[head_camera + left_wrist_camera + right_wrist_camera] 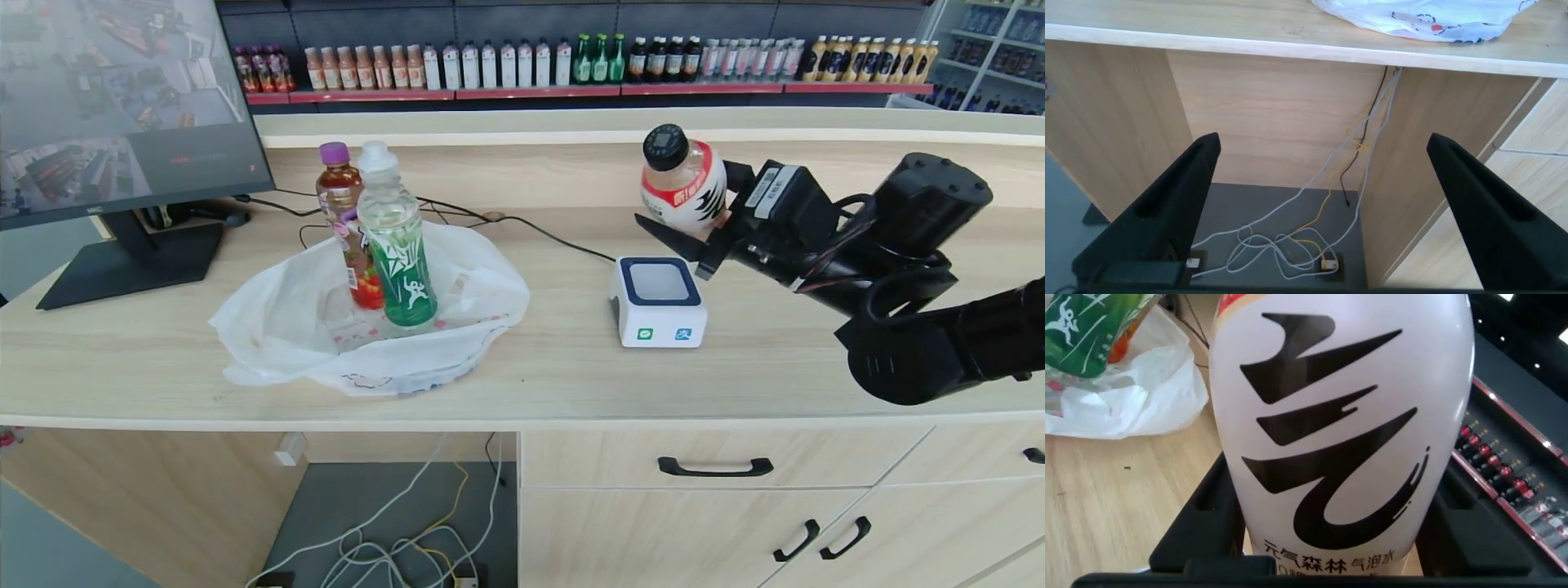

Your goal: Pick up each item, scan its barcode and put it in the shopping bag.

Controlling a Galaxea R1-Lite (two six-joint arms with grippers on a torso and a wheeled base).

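Right gripper (690, 216): clenched on the white bottle (684, 184), one finger on each side of the lower body. The right wrist view confirms this, with the bottle (1339, 433) seated between both black fingers.

Position of the held item: the white bottle hangs in the air above the counter (571, 376), touching nothing else. Its long axis is strongly tilted, black cap on top, tipped toward the robot and to the left.

Key relation: the scanner (658, 300) sits on the counter below the bottle, a little nearer the robot and just to the left of it. Its window faces up. The bottle's base and lower side are the surfaces turned toward that window. Where the barcode sits on the label cannot be made out.

The shopping bag (269, 327) lies open on the counter, well apart from the scanner on the robot's left. A green bottle (397, 245) and a tea bottle (343, 196) stand upright inside it, touching each other.

Left gripper (1323, 140): released, fingers spread wide and holding nothing. It is roughly level with the counter edge, facing the open recess with loose cables.

Judgement: the scanning step is in hand. The right arm is the nearer one and carries the item. The next move probably calls for lowering or tilting the bottle toward the scanner window.
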